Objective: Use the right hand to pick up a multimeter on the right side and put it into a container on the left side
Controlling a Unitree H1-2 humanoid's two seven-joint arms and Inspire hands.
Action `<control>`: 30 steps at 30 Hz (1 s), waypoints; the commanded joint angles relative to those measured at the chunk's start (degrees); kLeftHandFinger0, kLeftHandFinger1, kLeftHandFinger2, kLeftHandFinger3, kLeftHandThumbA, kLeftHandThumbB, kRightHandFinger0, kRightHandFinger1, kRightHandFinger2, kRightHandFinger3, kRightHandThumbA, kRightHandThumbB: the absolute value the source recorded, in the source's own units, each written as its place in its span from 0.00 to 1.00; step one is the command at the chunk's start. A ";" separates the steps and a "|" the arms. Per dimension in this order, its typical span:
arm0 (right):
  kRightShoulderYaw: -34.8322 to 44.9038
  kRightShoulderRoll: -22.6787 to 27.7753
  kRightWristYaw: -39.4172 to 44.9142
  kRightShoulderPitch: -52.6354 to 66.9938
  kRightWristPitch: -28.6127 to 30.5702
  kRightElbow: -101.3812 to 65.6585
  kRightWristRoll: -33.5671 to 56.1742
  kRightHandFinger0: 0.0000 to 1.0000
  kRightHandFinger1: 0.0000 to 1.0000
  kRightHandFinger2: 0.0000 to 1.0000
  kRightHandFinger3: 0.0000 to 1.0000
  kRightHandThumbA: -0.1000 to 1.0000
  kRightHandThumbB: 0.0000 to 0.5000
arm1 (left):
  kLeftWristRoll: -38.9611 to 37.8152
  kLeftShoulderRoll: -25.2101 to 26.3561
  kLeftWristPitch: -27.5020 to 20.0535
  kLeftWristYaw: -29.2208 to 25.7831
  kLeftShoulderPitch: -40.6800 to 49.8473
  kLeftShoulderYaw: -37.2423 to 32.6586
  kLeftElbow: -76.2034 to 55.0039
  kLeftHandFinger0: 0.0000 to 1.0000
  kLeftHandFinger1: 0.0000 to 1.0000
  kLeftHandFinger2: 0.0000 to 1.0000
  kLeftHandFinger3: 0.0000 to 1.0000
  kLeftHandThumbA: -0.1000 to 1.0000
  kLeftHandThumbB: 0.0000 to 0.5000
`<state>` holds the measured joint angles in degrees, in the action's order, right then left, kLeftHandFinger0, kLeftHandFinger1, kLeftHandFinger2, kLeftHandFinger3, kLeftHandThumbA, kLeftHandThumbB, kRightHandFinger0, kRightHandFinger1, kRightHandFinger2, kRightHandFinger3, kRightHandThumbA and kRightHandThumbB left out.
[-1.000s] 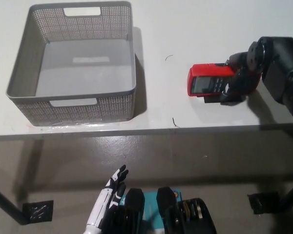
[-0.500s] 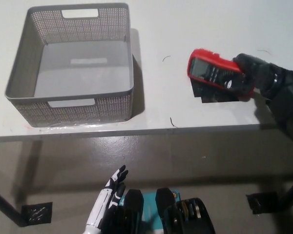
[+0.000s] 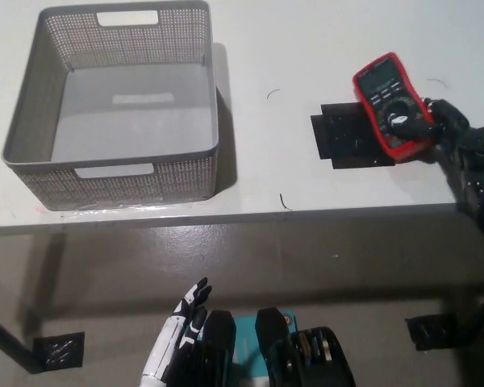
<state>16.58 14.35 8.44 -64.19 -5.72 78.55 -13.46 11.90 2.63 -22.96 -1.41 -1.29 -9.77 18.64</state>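
At the lower left of the frame, the white left hand rests below the table edge, over the grey floor, with its fingers extended and slightly apart, holding nothing. Beside it on the floor, at the far lower left, lies a small dark square plate; a similar one sits at the lower right. Above these, the white table spans the frame, its front edge running across the middle. On the table at centre right lies a black rectangular mat, flat on the surface. Just to the right of the mat, the black right hand enters from the right edge and closes on the lower end of the multimeter, a red-cased instrument with a dark face, a grey display near its upper end and a round dial below; it is tilted, display end toward the upper left, and overlaps the mat's right portion. Whether it touches the mat cannot be told. No writing on its face can be read. At the upper left stands the grey perforated container, a square basket with slot handles, well apart from the multimeter; a pale label on its floor is illegible.
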 commanded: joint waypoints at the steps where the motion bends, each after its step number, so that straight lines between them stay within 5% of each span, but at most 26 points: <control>1: 27.21 -7.50 9.52 -8.40 -11.49 -7.76 36.90 0.00 0.07 0.65 1.00 0.00 0.21 | -0.54 0.40 -1.52 1.54 0.42 -0.73 -0.44 1.00 1.00 1.00 1.00 1.00 0.80; 3: 27.99 -8.60 7.82 -9.37 -13.41 -10.12 36.73 0.00 0.07 0.63 1.00 0.00 0.24 | -0.32 0.51 -1.35 1.51 0.67 -0.77 -0.65 1.00 1.00 1.00 1.00 1.00 0.79; 4: 27.21 -9.51 8.28 -9.71 -15.36 -12.82 36.05 0.00 0.04 0.58 0.87 0.00 0.19 | -0.11 0.59 -1.59 1.43 0.67 -0.82 -0.51 1.00 1.00 1.00 1.00 1.00 0.78; 5: 25.57 -10.86 9.47 -9.82 -16.88 -16.70 35.23 0.00 0.01 0.51 0.63 0.00 0.18 | -0.38 0.57 -1.97 1.52 0.60 -0.80 -0.13 1.00 1.00 1.00 1.00 1.00 0.77; 7: 25.05 -11.90 9.61 -9.91 -17.04 -18.88 34.75 0.00 0.01 0.51 0.60 0.00 0.21 | -0.36 0.57 -2.27 1.52 0.60 -0.83 0.12 1.00 1.00 1.00 1.00 1.00 0.77; 8: 25.59 -12.80 9.07 -10.42 -18.20 -20.22 35.44 0.00 0.03 0.54 0.84 0.00 0.25 | -0.39 0.44 -2.24 1.53 0.66 -0.84 0.22 1.00 1.00 1.00 1.00 1.00 0.77; 9: 25.93 -13.97 8.46 -10.68 -19.51 -22.10 35.91 0.00 0.02 0.55 0.62 0.00 0.26 | -0.38 0.29 -2.22 1.53 0.92 -0.87 0.19 1.00 1.00 1.00 1.00 1.00 0.76; 10: 26.29 -14.65 8.81 -11.03 -20.78 -22.60 36.62 0.00 0.04 0.59 0.58 0.00 0.26 | -0.28 0.21 -2.33 1.47 1.15 -0.91 0.25 1.00 1.00 1.00 1.00 1.00 0.76; 11: 26.46 -15.01 9.16 -11.21 -21.21 -22.54 37.04 0.00 0.09 0.64 0.69 0.00 0.28 | -0.21 0.14 -2.39 1.45 1.37 -0.95 0.25 1.00 1.00 1.00 1.00 1.00 0.74; 12: 26.29 -15.51 9.58 -11.37 -21.21 -22.80 37.23 0.00 0.09 0.65 0.98 0.00 0.30 | -0.10 0.12 -2.44 1.42 1.50 -0.98 0.21 1.00 1.00 1.00 1.00 1.00 0.73; 13: 25.57 -16.71 9.94 -11.40 -21.21 -24.26 37.79 0.00 0.09 0.65 1.00 0.00 0.32 | -0.10 0.02 -2.32 1.36 1.71 -0.97 0.20 1.00 1.00 1.00 1.00 1.00 0.75; 15: 24.52 -17.59 10.76 -11.43 -21.21 -25.37 39.01 0.00 0.09 0.64 0.91 0.00 0.30 | -0.40 -0.11 -1.50 1.51 1.85 -0.85 -0.08 1.00 1.00 1.00 1.00 1.00 0.79; 16: 23.97 -18.97 9.15 -11.32 -21.21 -27.36 40.01 0.00 0.10 0.63 0.63 0.00 0.30 | -0.73 -0.23 -1.22 1.69 2.10 -0.84 -0.21 1.00 1.00 1.00 1.00 1.00 0.82; 17: 23.72 -19.49 8.69 -11.28 -21.21 -28.13 40.61 0.00 0.12 0.66 0.52 0.00 0.28 | -0.47 -0.19 -1.28 1.60 2.14 -0.90 -0.19 1.00 1.00 1.00 1.00 1.00 0.82; 20: 21.15 -22.10 6.73 -11.29 -21.21 -32.89 45.34 0.00 0.17 0.69 0.87 0.00 0.28 | -1.61 -0.22 -0.90 2.23 1.82 -0.64 0.15 1.00 1.00 1.00 1.00 1.00 0.88; 24: 17.55 -24.73 6.51 -10.05 -21.21 -39.07 45.90 0.00 0.21 0.73 0.65 0.00 0.36 | -1.14 -0.12 -1.26 2.18 1.91 -0.82 0.32 1.00 1.00 1.00 1.00 1.00 0.88; 27: 15.27 -26.20 4.88 -9.22 -21.21 -40.63 48.47 0.00 0.17 0.73 0.97 0.00 0.35 | -0.24 -0.21 -2.49 1.58 2.30 -1.11 0.78 1.00 1.00 1.00 1.00 1.00 0.84; 30: 11.87 -27.22 5.92 -7.80 -21.21 -42.90 48.08 0.00 0.16 0.69 1.00 0.00 0.34 | -1.48 -0.50 -2.54 2.18 2.69 -1.11 1.01 1.00 1.00 1.00 1.00 1.00 0.83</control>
<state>34.35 -8.23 9.62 -63.49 -23.45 51.90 14.47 11.84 2.62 -22.78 -0.77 0.29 -9.82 20.13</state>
